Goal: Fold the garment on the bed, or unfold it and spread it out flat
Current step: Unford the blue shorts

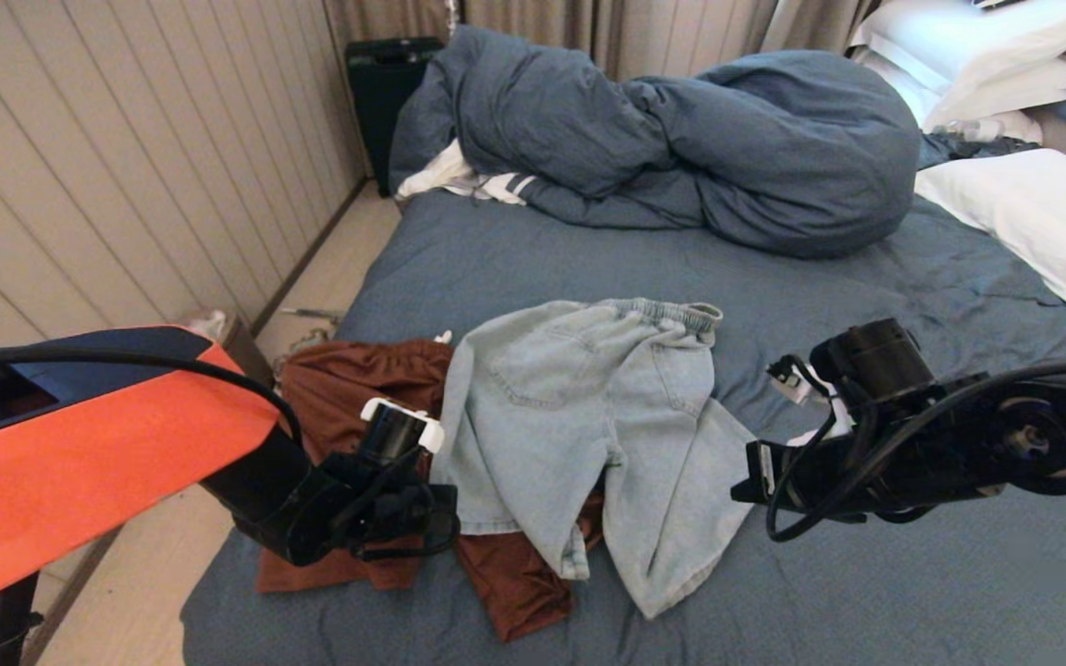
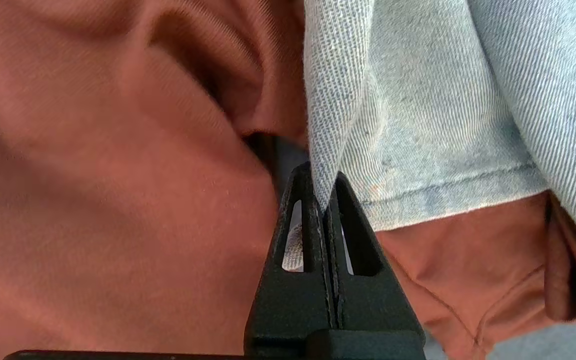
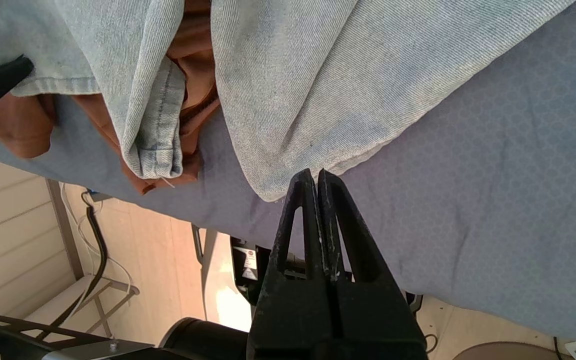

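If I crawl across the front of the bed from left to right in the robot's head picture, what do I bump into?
Left gripper, jaws shut on the denim hem → rust-brown garment → light blue denim shorts → right gripper, jaws shut on the hem of the shorts' other leg → bare blue sheet of the bed.

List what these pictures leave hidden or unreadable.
- Left gripper fingertips: head view, hidden by its own wrist.
- Rust-brown garment: its shape, covered by the denim shorts.
- Right gripper: whether it pinches the shorts' hem, right wrist view, unclear at the tips.
- White striped cloth: mostly under the duvet.
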